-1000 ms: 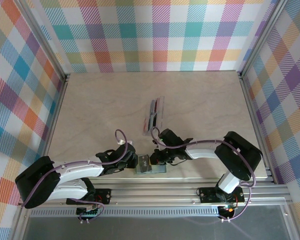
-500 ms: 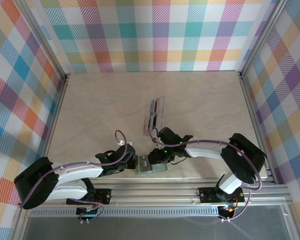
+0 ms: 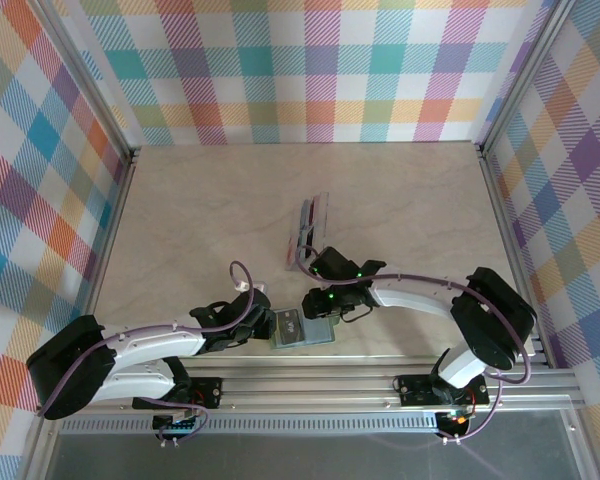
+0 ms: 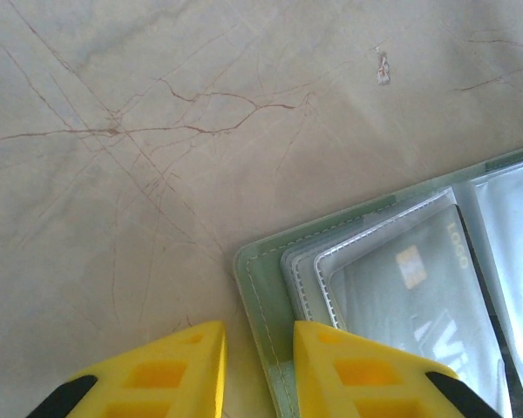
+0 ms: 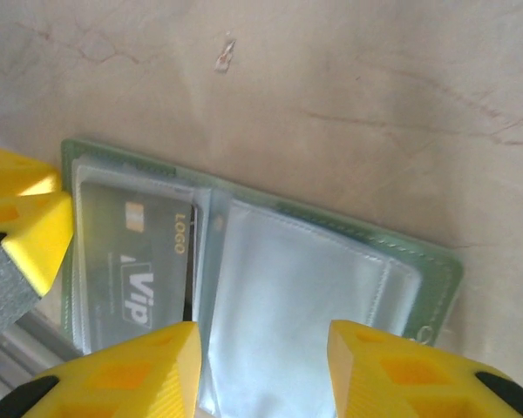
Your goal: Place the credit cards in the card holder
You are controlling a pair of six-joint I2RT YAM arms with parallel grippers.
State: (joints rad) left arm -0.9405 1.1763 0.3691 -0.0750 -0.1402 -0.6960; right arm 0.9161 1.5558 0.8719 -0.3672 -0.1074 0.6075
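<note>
A clear plastic tray [image 3: 308,232] lies mid-table [image 3: 200,220], plaid walls [image 3: 310,70] around.

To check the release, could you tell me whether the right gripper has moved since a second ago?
Yes. The right gripper backed away from the card holder, toward the clear tray.

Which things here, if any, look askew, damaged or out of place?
Nothing looks damaged or spilled. The card holder lies open and flat at the table's near edge, a dark card sitting straight inside a clear sleeve. The left gripper sits part open at its corner; the right gripper hovers open above. The clear tray lies slanted.
</note>
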